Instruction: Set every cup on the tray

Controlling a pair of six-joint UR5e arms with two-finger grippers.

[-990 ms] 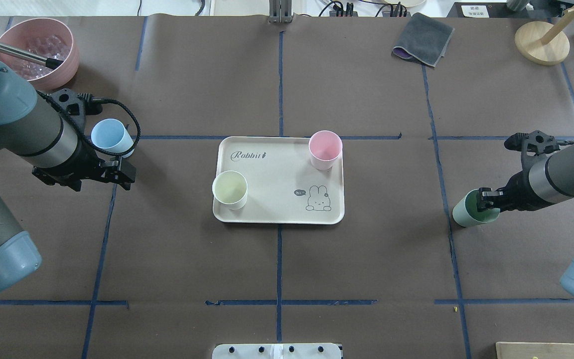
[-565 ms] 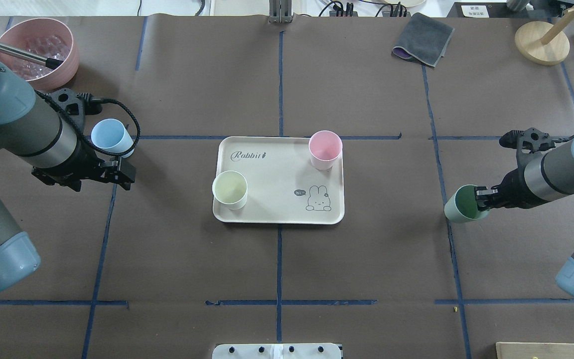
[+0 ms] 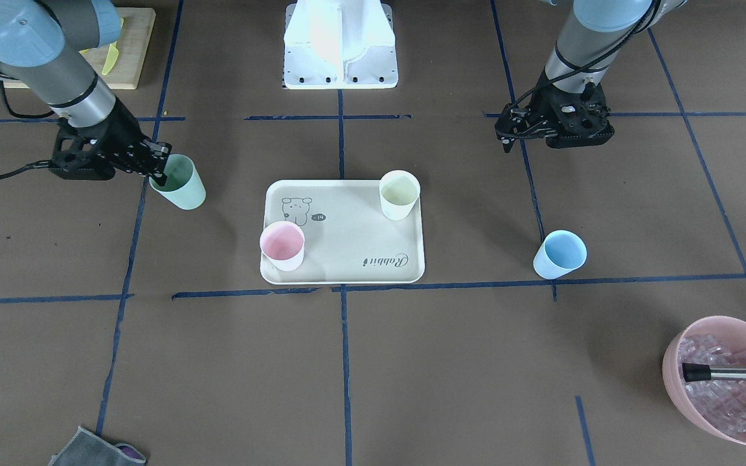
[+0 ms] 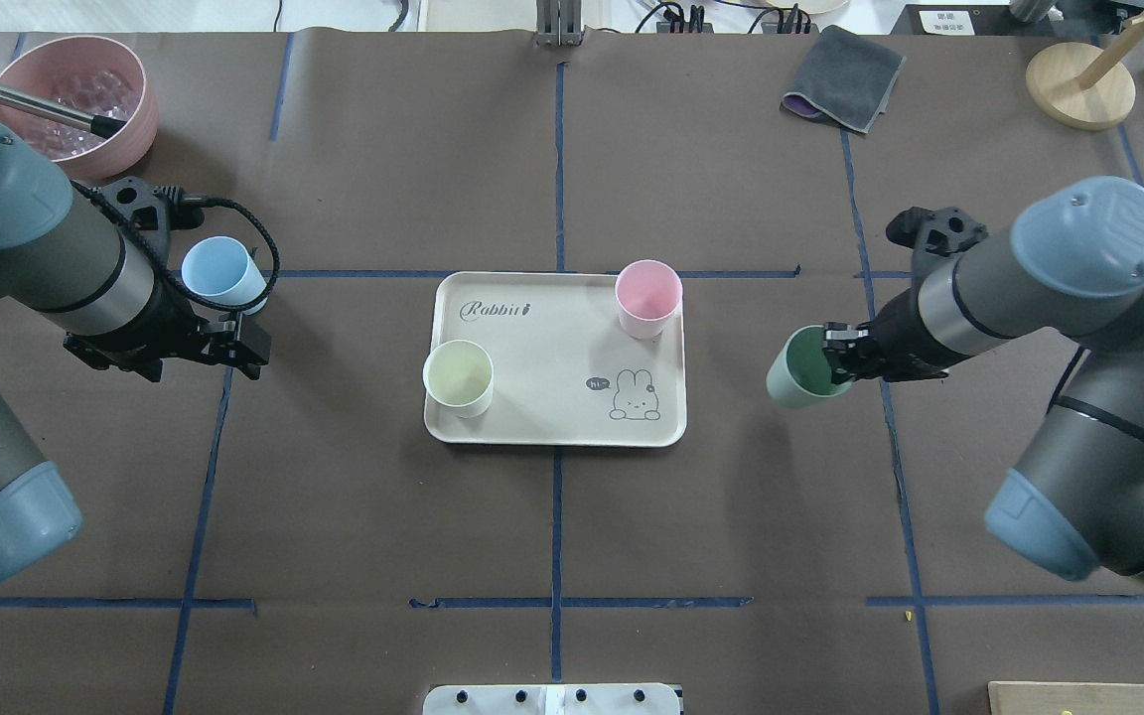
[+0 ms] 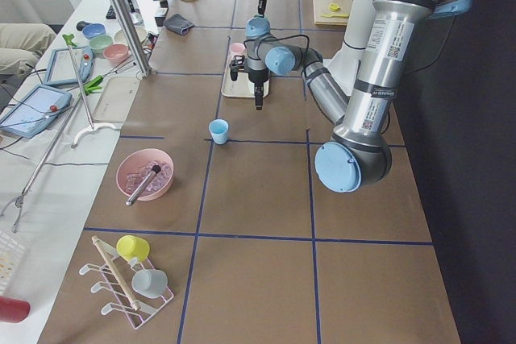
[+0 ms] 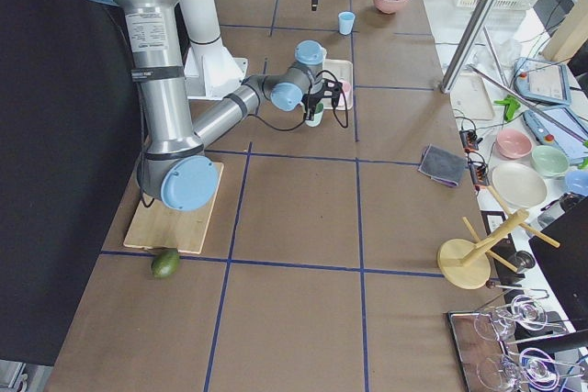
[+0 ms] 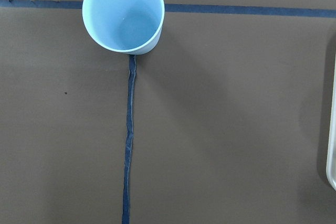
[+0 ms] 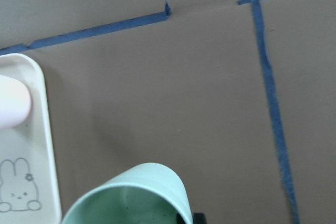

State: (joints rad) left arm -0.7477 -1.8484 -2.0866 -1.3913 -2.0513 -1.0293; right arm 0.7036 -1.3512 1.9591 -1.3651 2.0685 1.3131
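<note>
I have the right claw (image 4: 835, 357) pinching the green cup (image 4: 792, 379) by its rim, which I judge clear of the table (image 4: 731, 516). Tray (image 4: 552, 348) lies just left of it, near-right corner free. Blue cup (image 4: 221, 270) stands beside the left claw (image 4: 239, 346); that claw is open and empty

- Flat cream-beige rectangular tray (image 4: 552, 338) with a raised rim, a rabbit drawing and "Rabbit" script lies mid-table and holds 2 cups.
- Matte pink tumbler (image 4: 647, 297) stands upright in the tray's far right corner.
- Cream-yellow tumbler (image 4: 458, 376) stands upright at the tray's near left edge.
- Light blue tumbler (image 4: 222, 272) stands upright on the table, well left of the tray.
- Mint green tumbler (image 4: 796, 369) hangs tilted right of the tray, its rim pinched by the right gripper (image 4: 835, 359).
</note>
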